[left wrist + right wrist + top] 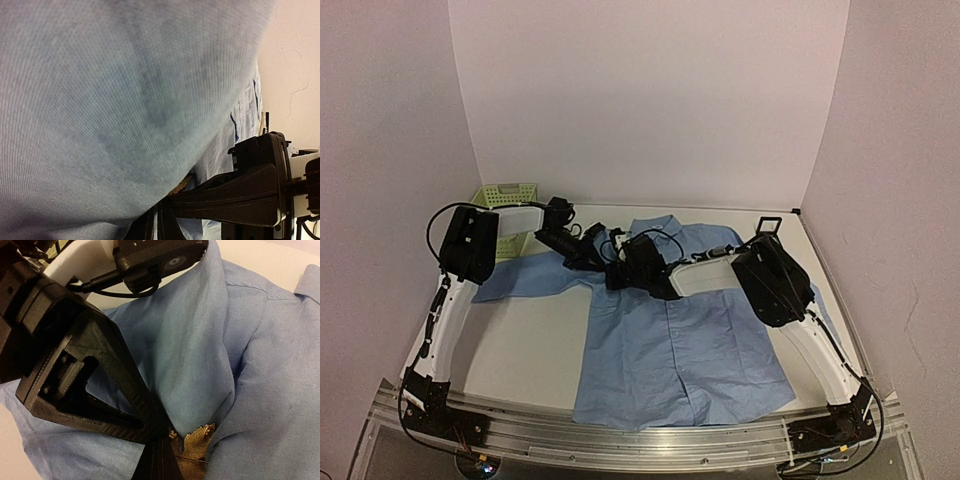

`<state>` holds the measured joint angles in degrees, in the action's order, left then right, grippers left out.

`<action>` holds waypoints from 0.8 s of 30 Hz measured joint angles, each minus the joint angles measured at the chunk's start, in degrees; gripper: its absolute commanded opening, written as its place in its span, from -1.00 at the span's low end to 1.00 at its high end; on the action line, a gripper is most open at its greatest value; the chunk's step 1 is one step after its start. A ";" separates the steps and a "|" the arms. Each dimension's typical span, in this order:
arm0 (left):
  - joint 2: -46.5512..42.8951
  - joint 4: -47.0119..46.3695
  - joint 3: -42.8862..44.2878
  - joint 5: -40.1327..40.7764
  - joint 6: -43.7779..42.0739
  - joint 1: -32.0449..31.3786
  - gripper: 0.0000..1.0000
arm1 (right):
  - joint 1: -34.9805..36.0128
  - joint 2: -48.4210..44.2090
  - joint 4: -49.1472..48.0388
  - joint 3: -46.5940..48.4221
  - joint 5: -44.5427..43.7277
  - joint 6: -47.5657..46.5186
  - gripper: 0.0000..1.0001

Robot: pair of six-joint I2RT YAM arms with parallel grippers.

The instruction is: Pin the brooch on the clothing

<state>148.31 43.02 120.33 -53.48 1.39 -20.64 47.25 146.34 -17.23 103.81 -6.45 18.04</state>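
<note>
Golden brooch (197, 449) lies pin-sideways against the shirt (280, 365).

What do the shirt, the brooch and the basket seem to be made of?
The shirt: thin woven cloth, likely cotton, matte light blue. A fine weave shows in the wrist views, and it folds softly.
The brooch: looks like fine golden metal mesh, slightly shiny; which metal is unclear.
The basket: probably rigid plastic, pale green, with a moulded grid wall.
</note>
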 measured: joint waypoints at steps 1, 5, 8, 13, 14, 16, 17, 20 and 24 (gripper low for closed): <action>0.00 -0.01 0.00 0.09 -0.29 0.00 -0.93 | -0.07 0.00 0.03 0.00 0.03 0.44 -1.00; -0.01 -0.04 -0.04 0.63 -2.36 -0.04 -0.92 | -0.71 0.00 0.00 0.00 1.12 2.56 -1.00; -0.11 -0.06 -0.05 1.19 -4.63 -0.10 -0.92 | -1.41 0.00 0.15 0.23 2.96 3.52 -1.00; -0.44 -0.06 -0.07 2.51 -8.76 -0.41 -0.92 | -3.10 0.00 1.97 1.54 7.66 5.90 -1.00; -0.55 -0.05 -0.08 2.76 -9.68 -0.44 -0.91 | -3.50 0.00 2.02 1.63 8.57 6.77 -1.00; -0.92 -0.15 -0.40 3.28 -11.64 -0.46 -0.91 | -4.32 0.00 1.86 1.64 10.43 8.69 -1.00; -1.28 -0.35 -0.89 3.68 -12.68 -0.49 -0.91 | -4.69 0.00 1.79 1.64 11.27 9.54 -1.00; -1.90 -0.96 -1.61 4.64 -15.03 -0.68 -0.91 | -5.57 0.00 1.35 1.64 13.56 11.64 -1.00; -2.03 -1.38 -1.66 5.33 -16.61 -0.74 -0.91 | -6.35 0.00 1.38 1.75 16.22 13.06 -1.00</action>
<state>146.28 41.64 118.67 -48.15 -15.22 -21.39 40.91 146.34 -15.85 105.56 9.77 31.10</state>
